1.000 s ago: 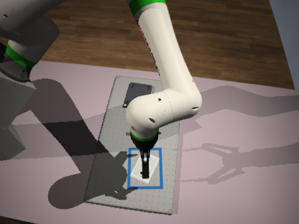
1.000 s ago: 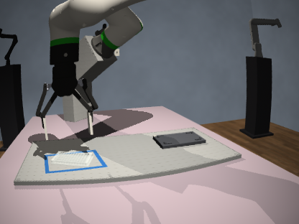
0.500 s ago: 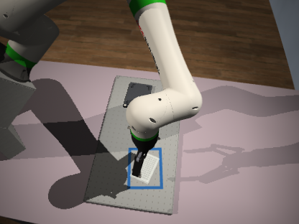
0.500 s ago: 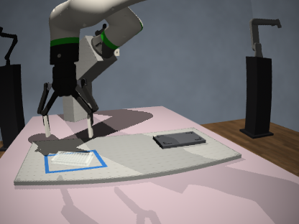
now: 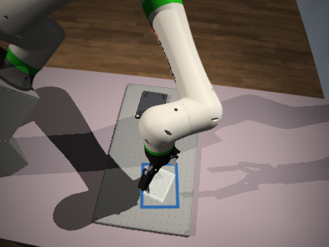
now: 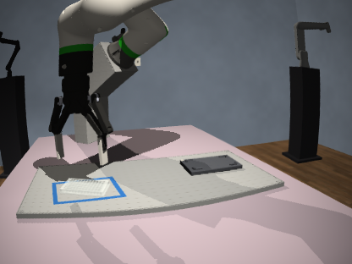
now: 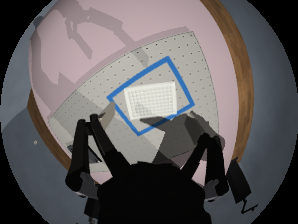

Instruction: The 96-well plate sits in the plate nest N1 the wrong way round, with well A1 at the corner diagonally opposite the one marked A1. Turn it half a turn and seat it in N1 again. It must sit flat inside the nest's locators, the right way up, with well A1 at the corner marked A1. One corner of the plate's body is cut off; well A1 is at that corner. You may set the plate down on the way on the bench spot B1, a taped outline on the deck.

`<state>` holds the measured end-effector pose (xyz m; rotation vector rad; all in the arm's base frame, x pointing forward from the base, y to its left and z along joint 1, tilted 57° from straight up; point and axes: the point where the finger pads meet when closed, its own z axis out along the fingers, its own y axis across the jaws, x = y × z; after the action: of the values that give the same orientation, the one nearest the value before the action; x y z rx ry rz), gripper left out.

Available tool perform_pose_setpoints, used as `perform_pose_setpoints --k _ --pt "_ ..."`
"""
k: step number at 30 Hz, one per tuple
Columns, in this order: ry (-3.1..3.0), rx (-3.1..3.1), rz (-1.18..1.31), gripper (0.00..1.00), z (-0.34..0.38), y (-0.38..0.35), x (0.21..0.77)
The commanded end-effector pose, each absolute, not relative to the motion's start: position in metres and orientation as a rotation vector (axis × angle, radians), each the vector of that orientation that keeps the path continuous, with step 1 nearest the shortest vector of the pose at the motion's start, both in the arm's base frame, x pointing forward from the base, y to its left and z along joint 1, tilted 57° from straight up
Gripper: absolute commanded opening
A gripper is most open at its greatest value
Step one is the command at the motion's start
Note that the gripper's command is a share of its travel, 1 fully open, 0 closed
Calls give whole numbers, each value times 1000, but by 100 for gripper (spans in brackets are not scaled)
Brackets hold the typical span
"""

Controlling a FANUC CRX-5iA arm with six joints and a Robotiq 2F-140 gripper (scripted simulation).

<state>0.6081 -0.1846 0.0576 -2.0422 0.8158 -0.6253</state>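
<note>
The clear 96-well plate lies flat inside the blue taped outline B1 on the grey deck. It also shows in the exterior view and in the wrist view. My gripper hangs above the plate with its fingers spread wide and nothing between them. In the wrist view the fingers frame the plate from above. The dark plate nest N1 is empty at the deck's far end. I cannot make out the plate's cut corner.
The grey perforated deck rests on a pink table. The arm's grey base block stands at the left. A black stand with a camera arm stands off the table at the right.
</note>
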Motion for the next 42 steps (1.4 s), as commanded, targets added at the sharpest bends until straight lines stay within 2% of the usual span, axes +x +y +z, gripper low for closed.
perform_pose_setpoints --k 1,36,42 --pt "986 -1953 -519 100 58 -185 608" --pt "1784 -1186 79 100 58 -185 608" --pt "1826 -1123 121 100 58 -185 608"
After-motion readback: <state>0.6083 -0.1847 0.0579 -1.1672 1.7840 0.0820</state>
